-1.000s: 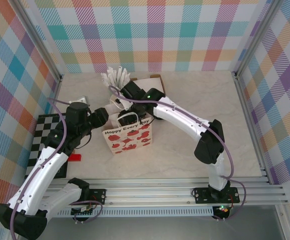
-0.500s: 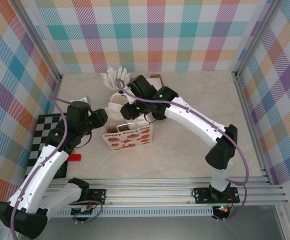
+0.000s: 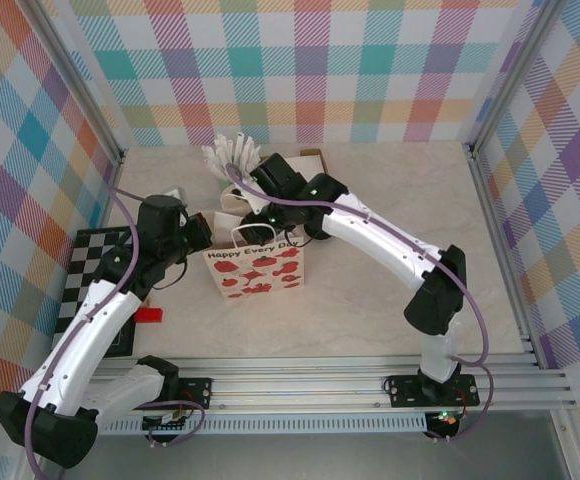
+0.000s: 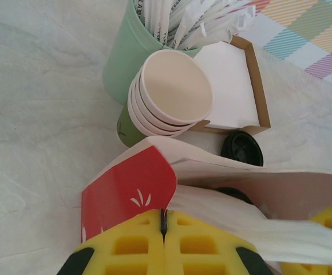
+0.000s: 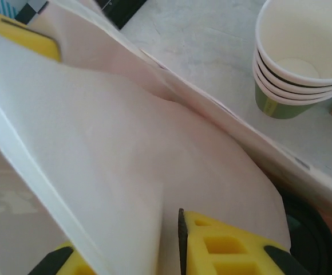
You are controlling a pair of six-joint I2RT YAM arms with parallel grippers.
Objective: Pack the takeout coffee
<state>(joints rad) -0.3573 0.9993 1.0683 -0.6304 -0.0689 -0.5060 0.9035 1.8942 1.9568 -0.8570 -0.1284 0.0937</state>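
**Left pincer** (image 4: 163,222): closed. The yellow fingers meet on the red-printed edge of the paper bag (image 3: 255,268), which is pinched between them.

**Right pincer** (image 5: 120,235): the fingers stand either side of the bag's white wall at its mouth. I cannot tell whether they bear on the paper or merely straddle it.

**Bag:** it stands upright on the table (image 4: 34,114), mouth up, between my two arms.

**Takeout coffee** (image 4: 232,193): it sits inside the bag. Through the mouth it shows as a sliver of round black lid, and again at the edge of my right wrist view. The lid faces up toward the mouth. The cup body is hidden, so I cannot confirm that its long axis is fully vertical.

**Behind the bag:**
- a stack of empty cups (image 4: 174,91)
- a loose black lid (image 4: 242,148), flat on the table
- a cardboard tray (image 4: 257,86)
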